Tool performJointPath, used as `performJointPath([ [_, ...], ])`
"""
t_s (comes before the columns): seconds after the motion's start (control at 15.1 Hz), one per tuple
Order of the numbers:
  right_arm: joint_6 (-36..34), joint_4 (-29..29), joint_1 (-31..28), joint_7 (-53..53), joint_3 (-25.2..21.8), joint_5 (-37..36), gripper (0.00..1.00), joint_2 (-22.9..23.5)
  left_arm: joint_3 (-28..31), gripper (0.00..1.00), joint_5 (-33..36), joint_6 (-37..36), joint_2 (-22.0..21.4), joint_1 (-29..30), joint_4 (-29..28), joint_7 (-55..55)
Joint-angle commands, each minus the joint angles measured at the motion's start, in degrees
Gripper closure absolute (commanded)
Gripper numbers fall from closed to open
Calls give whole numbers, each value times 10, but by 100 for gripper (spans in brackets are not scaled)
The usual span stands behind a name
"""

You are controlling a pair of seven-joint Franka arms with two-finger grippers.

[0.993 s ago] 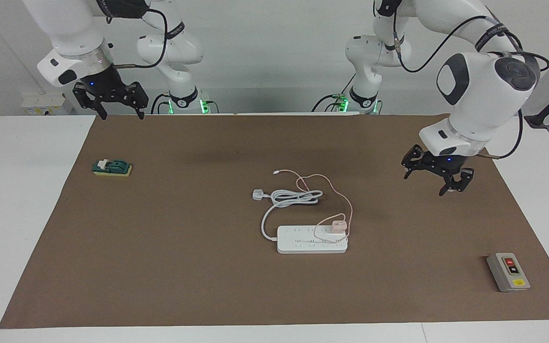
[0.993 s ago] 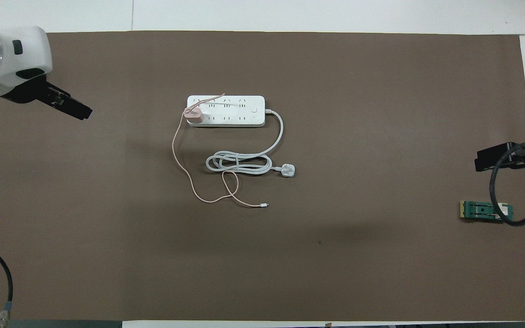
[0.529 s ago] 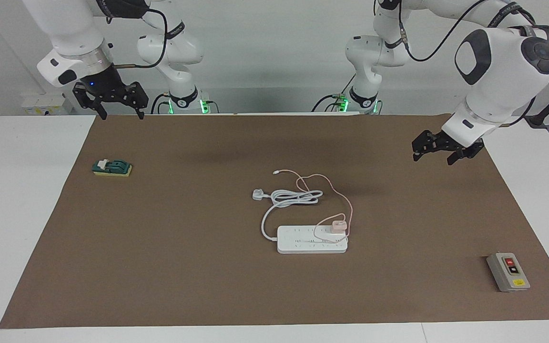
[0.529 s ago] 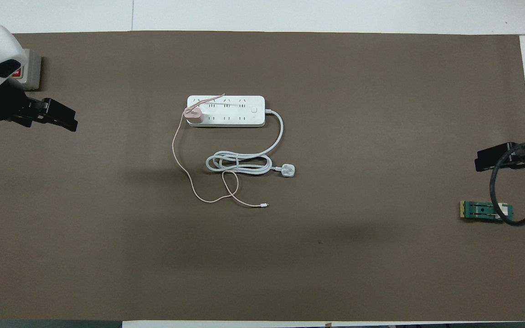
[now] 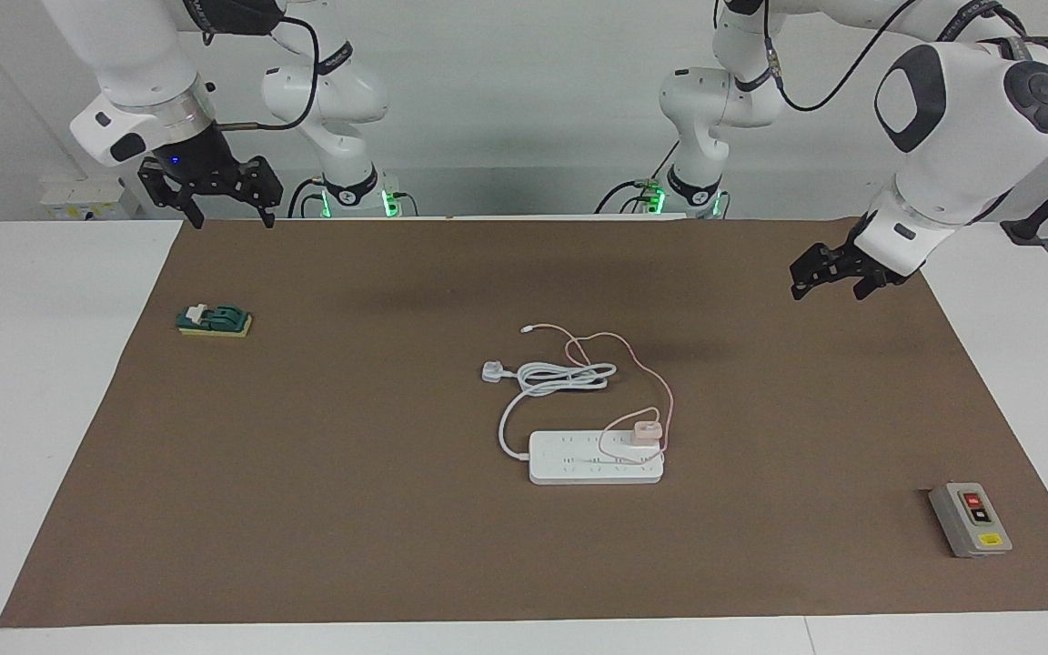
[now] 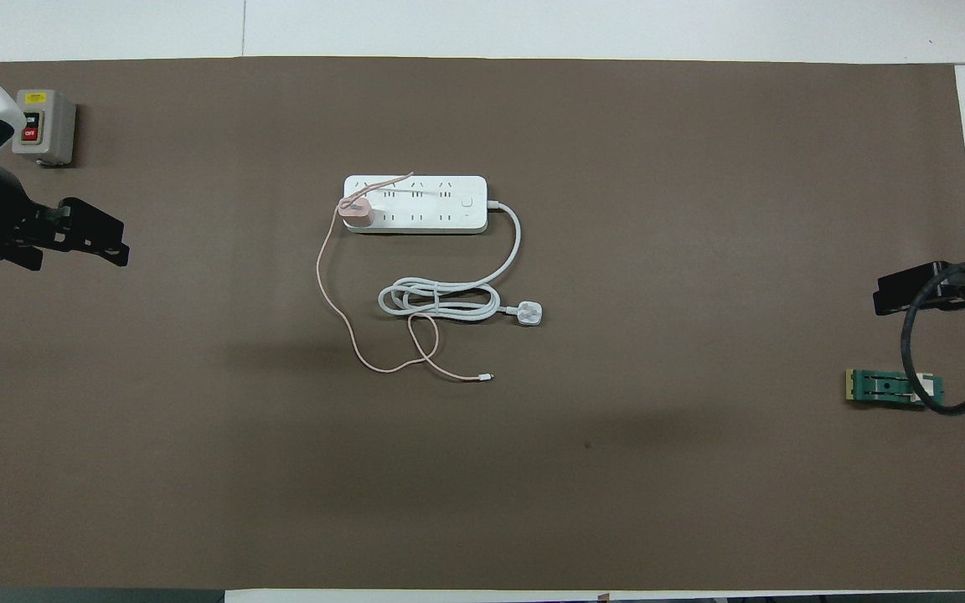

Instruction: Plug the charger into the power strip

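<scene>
The white power strip lies mid-mat. The pale pink charger stands upright on the strip's end toward the left arm, in the socket row nearer the robots. Its prongs are hidden. Its thin pink cable loops over the strip and trails toward the robots. My left gripper hangs open and empty over the mat's edge at the left arm's end, well away from the charger. My right gripper waits open and empty over the mat's edge at the right arm's end.
The strip's thick white cord lies coiled nearer the robots, ending in a white three-pin plug. A grey button box sits at the left arm's end. A green part on a yellow pad lies below the right gripper.
My left gripper has risen and drawn back toward the robots and its own end of the table, uncovering the grey box in the overhead view. Charger, strip and right arm have not moved.
</scene>
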Motion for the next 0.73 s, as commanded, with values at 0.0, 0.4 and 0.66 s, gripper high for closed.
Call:
performJointPath([
  [0.0, -2, -3, -8, 8, 3, 10, 0, -7, -3, 0, 12, 4, -26, 4, -29, -19],
  [0.4, -2, -3, -7, 7, 3, 10, 0, -7, -3, 0, 13, 17, -37, 57, -24, -18],
  [0.66, -1, -3, -7, 7, 3, 10, 0, -6, -31, 0, 62, 13, -38, 91, -18, -15],
])
